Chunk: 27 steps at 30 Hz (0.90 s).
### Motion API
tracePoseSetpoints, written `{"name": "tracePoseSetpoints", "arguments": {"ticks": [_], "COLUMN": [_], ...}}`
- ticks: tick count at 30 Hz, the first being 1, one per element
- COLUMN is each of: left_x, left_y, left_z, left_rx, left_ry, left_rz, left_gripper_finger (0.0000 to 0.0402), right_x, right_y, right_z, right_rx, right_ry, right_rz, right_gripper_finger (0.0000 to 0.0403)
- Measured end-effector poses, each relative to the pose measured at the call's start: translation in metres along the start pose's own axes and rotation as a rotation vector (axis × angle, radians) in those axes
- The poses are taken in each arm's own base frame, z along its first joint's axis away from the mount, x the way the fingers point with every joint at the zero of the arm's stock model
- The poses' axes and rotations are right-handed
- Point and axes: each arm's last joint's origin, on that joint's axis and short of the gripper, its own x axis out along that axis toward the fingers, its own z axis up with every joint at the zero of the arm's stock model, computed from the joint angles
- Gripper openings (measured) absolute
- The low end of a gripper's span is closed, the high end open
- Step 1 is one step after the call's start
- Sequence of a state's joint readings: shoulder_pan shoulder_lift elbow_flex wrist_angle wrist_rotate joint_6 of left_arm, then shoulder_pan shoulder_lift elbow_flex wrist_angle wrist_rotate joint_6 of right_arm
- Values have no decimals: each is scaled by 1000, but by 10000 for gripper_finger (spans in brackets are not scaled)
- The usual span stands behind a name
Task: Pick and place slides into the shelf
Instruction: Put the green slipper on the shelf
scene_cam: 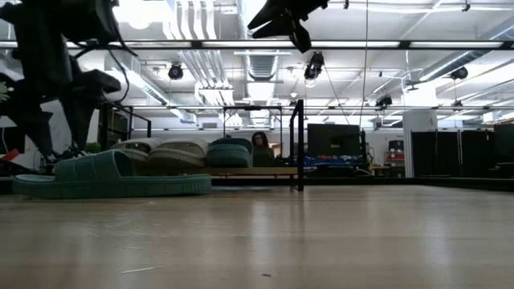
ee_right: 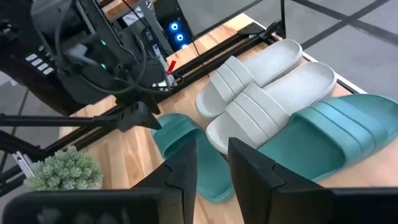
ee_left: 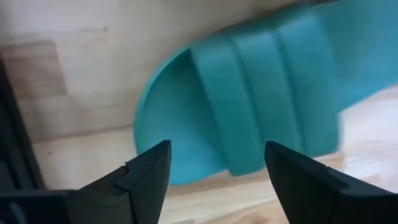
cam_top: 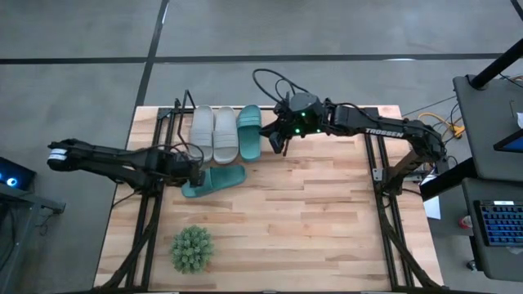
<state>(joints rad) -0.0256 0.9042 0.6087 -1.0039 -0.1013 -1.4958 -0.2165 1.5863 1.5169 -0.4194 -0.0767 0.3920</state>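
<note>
Left gripper (cam_top: 194, 174) hovers low over the loose teal slide (cam_top: 214, 180) on the desk (cam_top: 310, 220), fingers spread wide either side of its strap, nothing clamped. Right gripper (cam_top: 278, 144) hangs just beside the shelf (cam_top: 176, 122), fingers narrowly apart and empty. Two grey slides (cam_top: 213, 134) and one teal slide (cam_top: 250, 131) sit side by side on the shelf.

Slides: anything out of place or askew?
One teal slide lies askew on the table, off the shelf; the other three sit side by side there. Left gripper is open at it.
</note>
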Motion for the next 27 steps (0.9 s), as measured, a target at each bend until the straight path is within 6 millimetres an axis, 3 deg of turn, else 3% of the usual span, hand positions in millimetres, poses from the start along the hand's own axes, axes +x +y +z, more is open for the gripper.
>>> {"name": "tracePoseSetpoints", "arguments": {"ticks": [8,27], "left_x": [19,58], "left_y": [3,23], "left_z": [-3,-9], "left_rx": [-34,-83], "left_ry": [6,18], "left_rz": [-187,-423], "left_gripper_finger": [244,241], "right_x": [-4,-6], "right_y": [1,2], "right_z": [1,3], "right_rx": [4,18], "right_ry": [-9,-18], "right_rz": [4,8], "right_gripper_finger": [73,73]}}
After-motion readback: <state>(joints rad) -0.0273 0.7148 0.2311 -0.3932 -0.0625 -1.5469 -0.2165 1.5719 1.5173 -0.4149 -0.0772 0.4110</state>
